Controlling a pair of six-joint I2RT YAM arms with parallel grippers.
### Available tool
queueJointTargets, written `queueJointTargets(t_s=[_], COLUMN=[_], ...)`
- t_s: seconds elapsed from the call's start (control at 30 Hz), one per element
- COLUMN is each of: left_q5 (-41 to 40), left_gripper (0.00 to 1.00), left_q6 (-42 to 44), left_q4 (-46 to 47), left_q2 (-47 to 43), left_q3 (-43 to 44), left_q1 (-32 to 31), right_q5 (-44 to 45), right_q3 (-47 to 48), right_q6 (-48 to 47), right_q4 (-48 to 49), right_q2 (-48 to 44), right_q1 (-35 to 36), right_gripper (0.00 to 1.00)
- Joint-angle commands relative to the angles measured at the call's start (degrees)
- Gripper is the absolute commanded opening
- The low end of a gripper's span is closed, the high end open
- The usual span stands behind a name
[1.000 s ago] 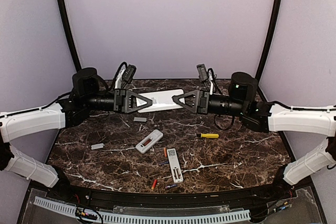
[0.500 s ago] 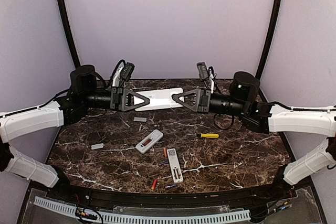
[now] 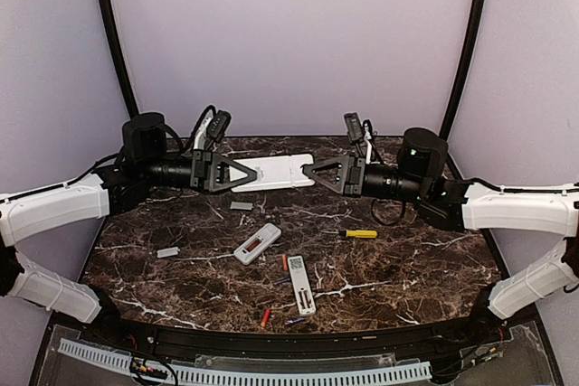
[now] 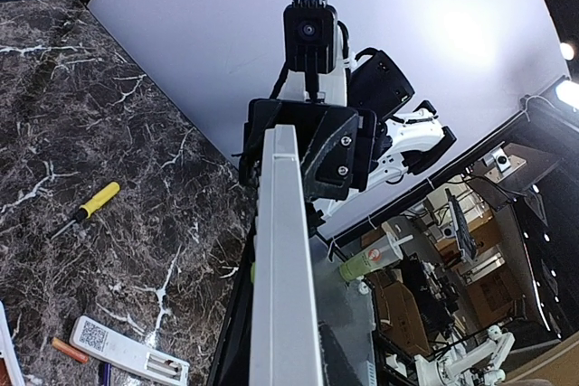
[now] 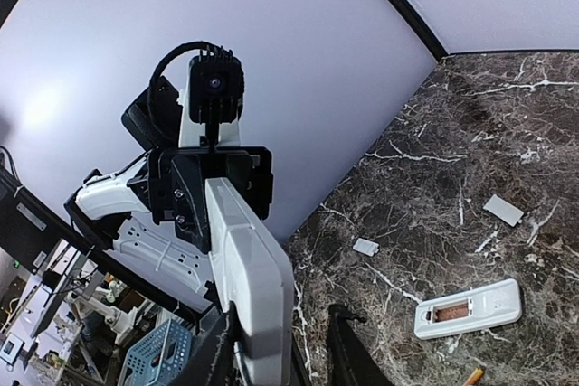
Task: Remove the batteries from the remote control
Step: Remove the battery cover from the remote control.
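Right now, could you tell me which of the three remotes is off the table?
The white remote in the left end effector; the open grey remote and the labelled remote lie on the table.

My left arm [image 3: 54, 210] and right arm [image 3: 516, 210] wear white shells by the table [image 3: 407, 259]'s side edges, then black round joint housings toward its far edge. My left gripper [image 3: 256, 172] and right gripper [image 3: 305, 172] are black open-framed triangles. Each carries a small black camera [image 4: 310, 33] on a white bracket, looping black cable, and small screws in its mounting block.
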Motion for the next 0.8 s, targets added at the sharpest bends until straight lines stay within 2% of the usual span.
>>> queueJointTargets(t_s=[0.0,0.2,0.4,0.63,0.77], left_q5=[2.8,2.1,2.3,0.9,-2.9], left_gripper=[0.0,0.0,0.0,0.0,0.0], left_q6=[0.2,1.1,1.0,1.7,3.0], left_q4=[2.5,1.1,0.9,-0.8,-4.8], left_q2=[-2.5,-2.4,-2.2,-2.4,-2.5], left_q3=[1.6,1.5,1.2,0.5,0.4], left_q1=[0.5,0.7,0.8,1.4,2.1], right_q5=[2.8,2.7,2.2,2.3,0.3], right_q3=[-1.3,-1.1,-0.9,-1.3,-2.0], right_q6=[0.4,0.5,1.1,2.1,3.5], right_q4=[-1.6,-2.1,-1.8,-1.5,2.0], right_q2=[-0.4,-0.3,0.0,-0.3,-0.3], right_q1=[-1.3,-1.5,-1.6,-1.8,-2.0], right_gripper=[0.26,0.16,0.0,0.0,0.0])
